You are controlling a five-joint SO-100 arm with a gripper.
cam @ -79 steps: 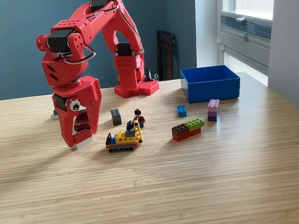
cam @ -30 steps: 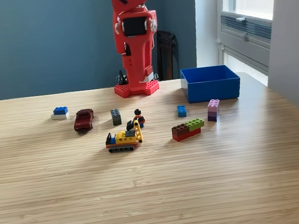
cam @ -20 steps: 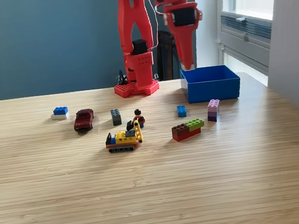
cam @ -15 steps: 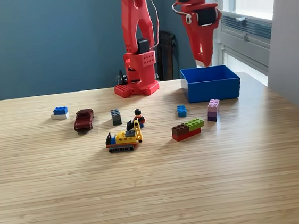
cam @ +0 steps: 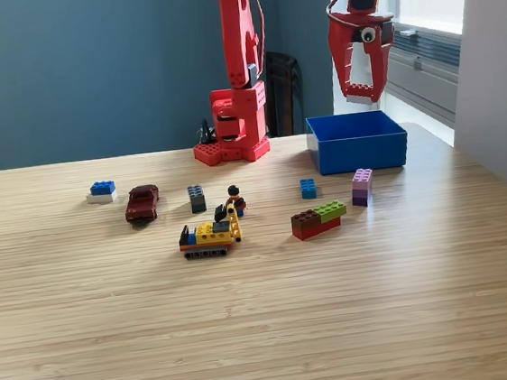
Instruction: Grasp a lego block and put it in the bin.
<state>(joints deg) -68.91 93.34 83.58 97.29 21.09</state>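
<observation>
The blue bin [cam: 358,152] stands at the back on the exterior view's right. My red gripper [cam: 363,97] hangs above its back rim, fingers pointing down. A small red-on-white lego stack [cam: 362,99] shows at the fingertips, with the gripper shut on it; the pale wall behind makes its edges hard to read. Other lego blocks lie on the table: a blue one [cam: 308,188], a purple stack [cam: 362,187], a brown, green and red cluster [cam: 319,218], a dark grey one [cam: 197,198] and a blue-on-white one [cam: 101,190].
The arm's red base [cam: 231,147] stands at the table's back centre. A dark red toy car [cam: 142,202], a minifigure [cam: 235,199] and a yellow tracked vehicle [cam: 210,237] sit mid-table. A window and a wall close the exterior view's right side.
The arm lifted from the table at the left, swung across to the right, and now holds the gripper over the bin. The pieces on the table have not moved.
</observation>
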